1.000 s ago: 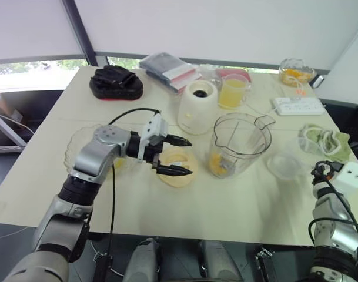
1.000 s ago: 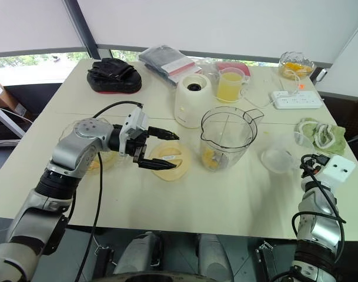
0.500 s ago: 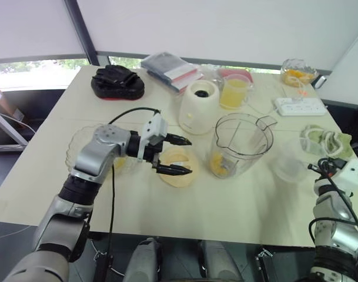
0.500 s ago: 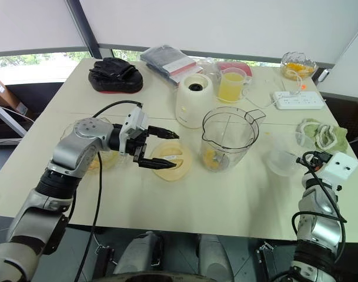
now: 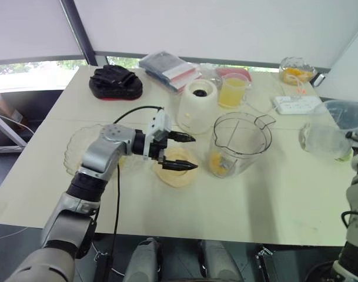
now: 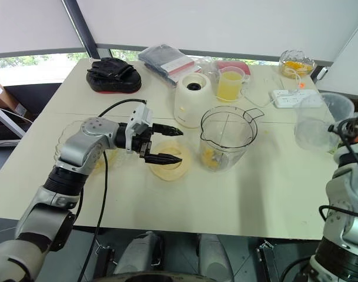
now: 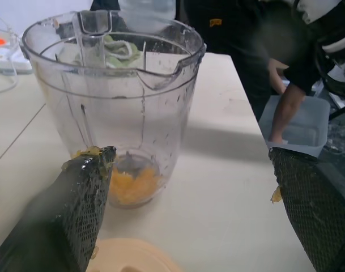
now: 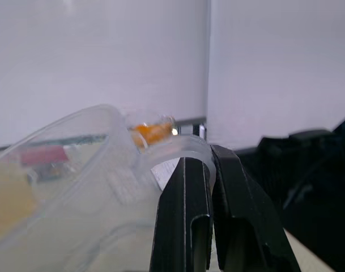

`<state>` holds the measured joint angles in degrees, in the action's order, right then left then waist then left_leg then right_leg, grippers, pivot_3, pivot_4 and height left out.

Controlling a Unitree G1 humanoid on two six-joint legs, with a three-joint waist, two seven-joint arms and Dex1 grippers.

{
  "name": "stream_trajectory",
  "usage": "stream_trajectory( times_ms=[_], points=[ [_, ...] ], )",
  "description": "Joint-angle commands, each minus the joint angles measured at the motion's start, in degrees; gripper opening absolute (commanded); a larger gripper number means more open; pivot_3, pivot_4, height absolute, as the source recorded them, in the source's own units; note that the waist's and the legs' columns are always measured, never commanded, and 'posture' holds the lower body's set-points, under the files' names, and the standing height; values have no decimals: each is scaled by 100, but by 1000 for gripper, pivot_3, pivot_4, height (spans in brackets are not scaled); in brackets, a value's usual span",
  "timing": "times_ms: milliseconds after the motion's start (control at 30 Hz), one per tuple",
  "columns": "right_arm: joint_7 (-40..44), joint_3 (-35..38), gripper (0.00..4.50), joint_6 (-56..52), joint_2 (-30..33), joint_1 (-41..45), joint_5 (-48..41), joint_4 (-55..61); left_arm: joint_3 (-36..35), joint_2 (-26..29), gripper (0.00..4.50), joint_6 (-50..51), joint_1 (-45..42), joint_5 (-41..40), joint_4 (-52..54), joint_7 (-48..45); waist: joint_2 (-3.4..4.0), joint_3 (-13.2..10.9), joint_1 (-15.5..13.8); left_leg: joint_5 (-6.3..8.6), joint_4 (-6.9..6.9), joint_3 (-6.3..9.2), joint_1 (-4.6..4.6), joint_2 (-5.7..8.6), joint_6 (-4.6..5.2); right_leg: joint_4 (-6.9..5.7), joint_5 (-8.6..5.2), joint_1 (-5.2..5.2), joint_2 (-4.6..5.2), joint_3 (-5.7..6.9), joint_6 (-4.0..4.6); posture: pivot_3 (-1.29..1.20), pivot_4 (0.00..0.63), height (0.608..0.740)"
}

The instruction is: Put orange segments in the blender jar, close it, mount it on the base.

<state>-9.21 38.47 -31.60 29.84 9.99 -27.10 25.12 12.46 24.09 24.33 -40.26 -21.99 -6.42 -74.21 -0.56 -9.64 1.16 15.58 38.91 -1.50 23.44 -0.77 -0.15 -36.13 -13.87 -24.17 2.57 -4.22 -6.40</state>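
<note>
Jar (image 5: 240, 144) just right of our left gripper (image 5: 194, 153), lid (image 5: 173, 174) under it.
Left jaws wide, empty; right gripper (image 8: 205, 161) pinches cup (image 6: 317, 120) rim.

Office-like test room: a wide pale table (image 5: 273, 200) beside windows (image 5: 37, 67) with white roller blinds (image 5: 226, 29), a power strip (image 5: 293, 104) lying on it.

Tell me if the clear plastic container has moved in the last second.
Yes. The right gripper has lifted the clear container off the table, up and rightward away from the blender jar, toward the power strip.
</note>
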Motion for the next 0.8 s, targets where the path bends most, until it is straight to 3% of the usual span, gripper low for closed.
stream_trajectory(
  times_ms=[33, 300, 800],
  points=[
    [28, 105, 25, -490, 547, 400, -119, 653, -116, -89, 4500, -111, -137, -70, -29, 58, 0, 0, -3, 0, 0, 0, 0, 0, 0, 0, 0, -1, -1, 0, 0, 0, 150, 740],
    [358, -94, 25, -1531, 1307, 838, -209, 1020, -72, -196, 4500, -267, -103, -14, -104, 81, -4, -3, -16, 0, -4, 0, 6, 0, 0, 5, 0, -5, 1, 1, 1, 0, 150, 740],
    [1540, -391, 25, -2437, 2198, 751, -244, 1596, -34, -182, 4500, -371, -58, 26, -158, 78, -7, -6, -21, 1, -6, 0, 9, -4, 2, 8, -1, -11, 2, 0, 1, 0, 150, 740]
  ],
)
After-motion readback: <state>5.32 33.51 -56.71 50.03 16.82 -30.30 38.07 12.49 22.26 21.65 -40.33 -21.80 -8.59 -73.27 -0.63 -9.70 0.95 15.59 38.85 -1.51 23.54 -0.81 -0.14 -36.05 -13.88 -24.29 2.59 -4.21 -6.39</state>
